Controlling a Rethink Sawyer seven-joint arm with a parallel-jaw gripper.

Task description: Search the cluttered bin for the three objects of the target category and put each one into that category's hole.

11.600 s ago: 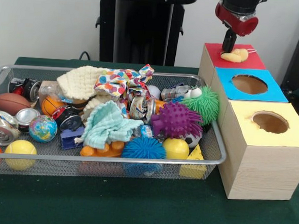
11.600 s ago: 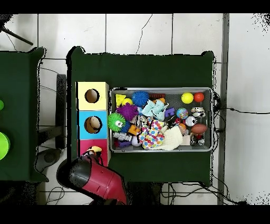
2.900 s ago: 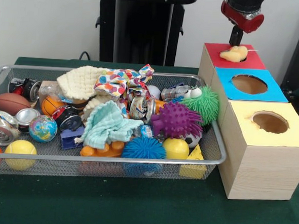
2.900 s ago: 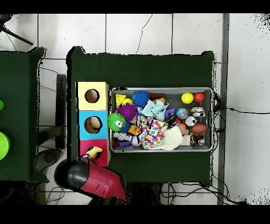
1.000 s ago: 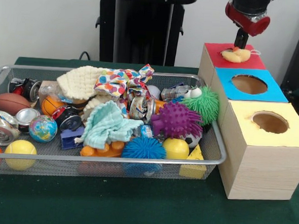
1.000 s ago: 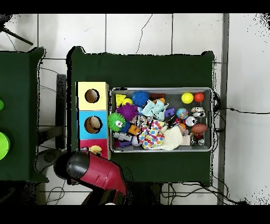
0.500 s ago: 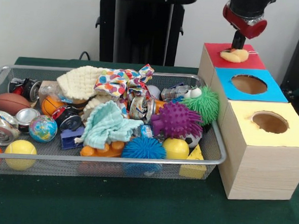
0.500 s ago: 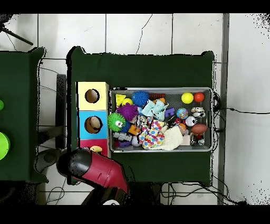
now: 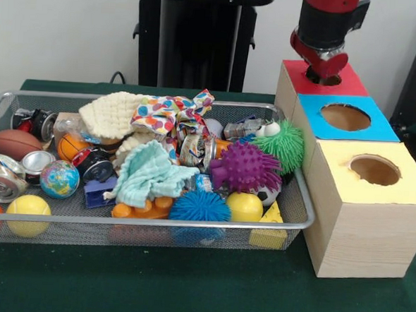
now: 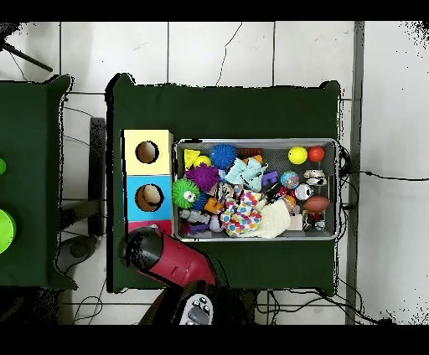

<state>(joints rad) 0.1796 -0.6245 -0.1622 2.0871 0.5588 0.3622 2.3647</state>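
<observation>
The silver wire-mesh bin (image 9: pixel 154 222) lies on the green table, filled with balls, cans, cloths and spiky toys; it also shows in the overhead view (image 10: pixel 255 141). The red-surround hole (image 9: pixel 350 85) tops the far wood box, right of the bin. My gripper (image 9: pixel 320 69) hangs at a slight tilt down onto that hole, and its tip reaches into the hole's mouth. The red wrist hides most of the hole. In the overhead view the arm's end (image 10: pixel 144 249) covers the red box. No object shows in the gripper or on the red surround.
The blue-surround hole (image 9: pixel 345 116) and yellow-surround hole (image 9: pixel 375 170) sit on boxes nearer the camera. In the bin are a purple spiky ball (image 9: pixel 246 165), a green spiky ball (image 9: pixel 288 145), a teal cloth (image 9: pixel 150 170) and a globe ball (image 9: pixel 59 179). The black pedestal (image 9: pixel 194 35) stands behind.
The arm has come down and shifted over the red hole. The yellow soft thing that lay on the red surround no longer shows.
</observation>
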